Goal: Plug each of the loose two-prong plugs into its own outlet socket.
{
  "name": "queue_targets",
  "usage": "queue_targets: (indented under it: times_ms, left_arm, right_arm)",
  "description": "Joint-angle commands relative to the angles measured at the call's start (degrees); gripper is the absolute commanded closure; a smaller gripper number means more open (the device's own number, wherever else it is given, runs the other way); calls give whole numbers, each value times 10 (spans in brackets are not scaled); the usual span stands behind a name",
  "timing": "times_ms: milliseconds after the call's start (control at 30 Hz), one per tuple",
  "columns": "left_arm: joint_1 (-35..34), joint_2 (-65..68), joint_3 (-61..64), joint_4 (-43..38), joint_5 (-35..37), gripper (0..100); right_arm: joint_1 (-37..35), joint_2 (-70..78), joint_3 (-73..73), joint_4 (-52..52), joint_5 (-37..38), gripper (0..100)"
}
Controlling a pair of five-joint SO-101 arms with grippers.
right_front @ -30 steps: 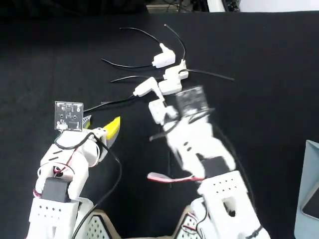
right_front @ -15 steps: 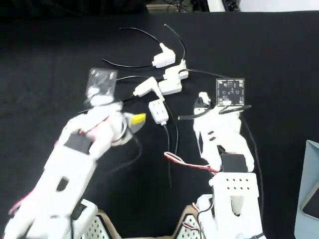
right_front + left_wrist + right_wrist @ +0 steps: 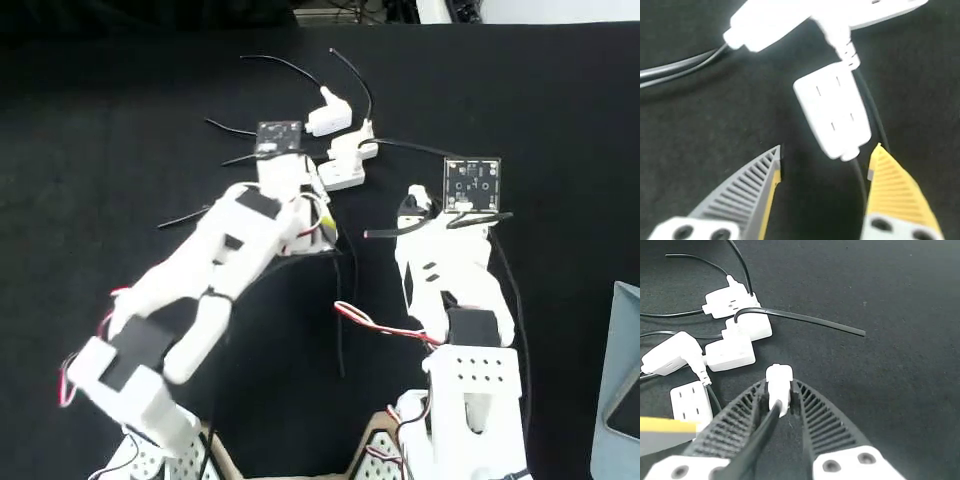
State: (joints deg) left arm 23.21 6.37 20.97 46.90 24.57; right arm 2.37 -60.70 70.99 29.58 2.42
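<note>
Left fingers wide open, holding nothing; grey and yellow tips flank the cord end of a white rectangular outlet block, two slot pairs up. Right fingers clamped on a small white plug with black cord, prongs hidden. High view: left arm covers the block; other white plugs clustered on black bench.

Bright even light, whites glary vs dark bg, shadows faint
</note>
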Motion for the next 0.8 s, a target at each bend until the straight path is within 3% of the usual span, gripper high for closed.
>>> queue_targets:
  times_ms: [0,467,567,767]
  left_arm:
    - [12,40,-92,-1,6,721]
    - [-1,170,-167,7,3,727]
    - [-8,154,-176,55,0,798]
    - [-6,98,-175,145,-134,947]
  right_arm:
    - [6,3,-35,-11,-6,987]
    - [4,3,-33,-11,-6,987]
    - [4,3,-33,-11,-6,987]
    - [3,3,-33,-11,-6,987]
